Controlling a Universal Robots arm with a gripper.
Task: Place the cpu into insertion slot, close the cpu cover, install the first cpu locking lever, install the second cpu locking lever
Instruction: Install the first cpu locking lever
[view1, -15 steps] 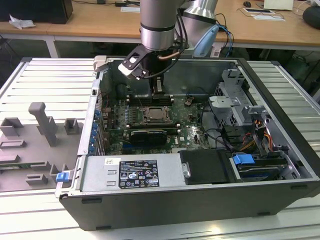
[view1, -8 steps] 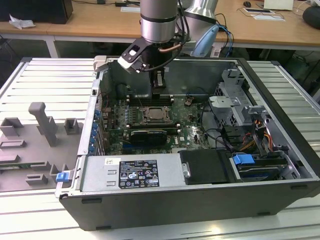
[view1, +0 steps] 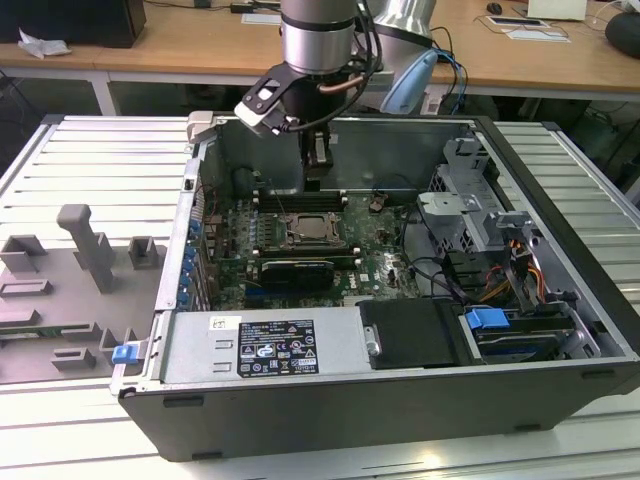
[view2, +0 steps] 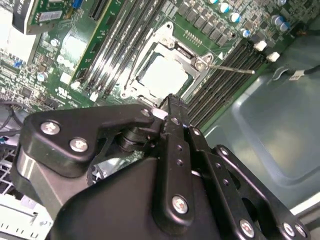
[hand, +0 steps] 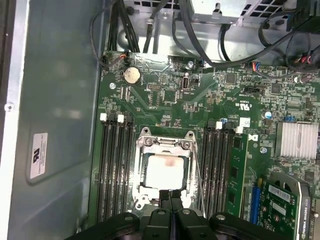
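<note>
nothing really legible here. white sticker (view1: 262, 343) on the power supply box (view1: 338, 352), print too tiny. another white label (hand: 39, 155) on the case wall (hand: 60, 90), maybe a certification mark, can't make out more.

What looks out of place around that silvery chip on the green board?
A thin locking lever juts out from the cpu cover corner across the memory slots, apparently unlatched. The cpu sits square.
</note>
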